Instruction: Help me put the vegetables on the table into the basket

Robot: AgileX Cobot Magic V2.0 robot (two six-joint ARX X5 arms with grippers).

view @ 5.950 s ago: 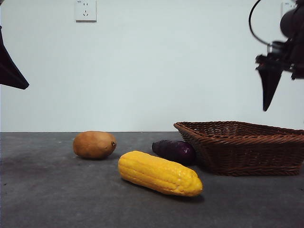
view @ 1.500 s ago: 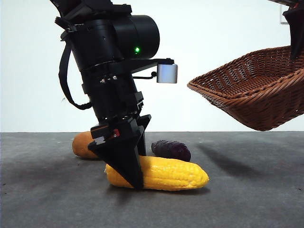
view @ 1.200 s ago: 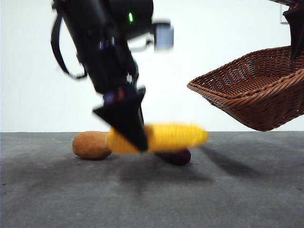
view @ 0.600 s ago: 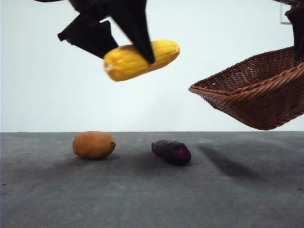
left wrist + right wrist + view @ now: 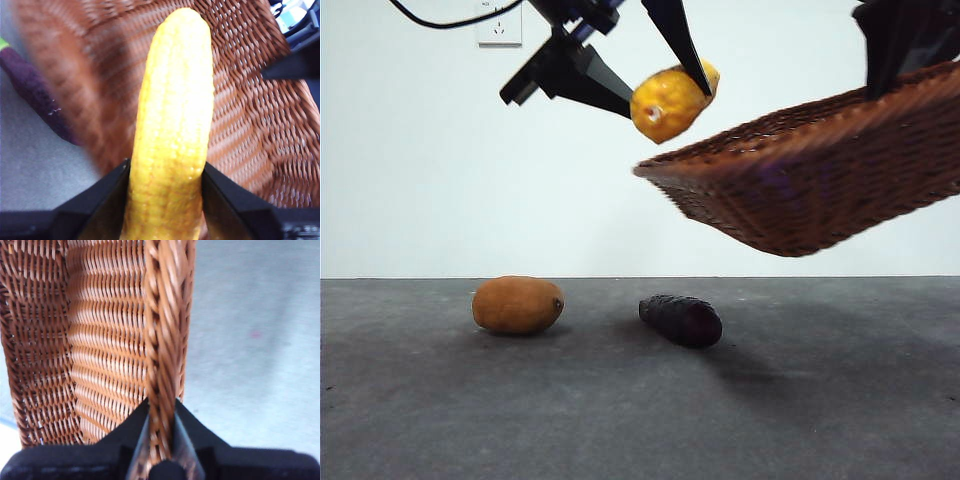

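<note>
Our left gripper [image 5: 167, 187] clamps the corn [image 5: 670, 100]; our right gripper [image 5: 160, 440] pinches the tilted basket [image 5: 820, 180] rim. Released here, we think the corn may roll out.

Woven wicker basket [image 5: 820, 190], bumpy glossy corn cob [image 5: 172, 125], matte speckled table [image 5: 520, 410]

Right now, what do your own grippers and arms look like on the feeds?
Both are matte black. The left gripper has two flat, wedge-shaped jaws tapering to points, and a thin black cable loops across the wall above it. The right gripper shows in the front view only as a dark angular block at the top corner. Small pale markings show.
</note>
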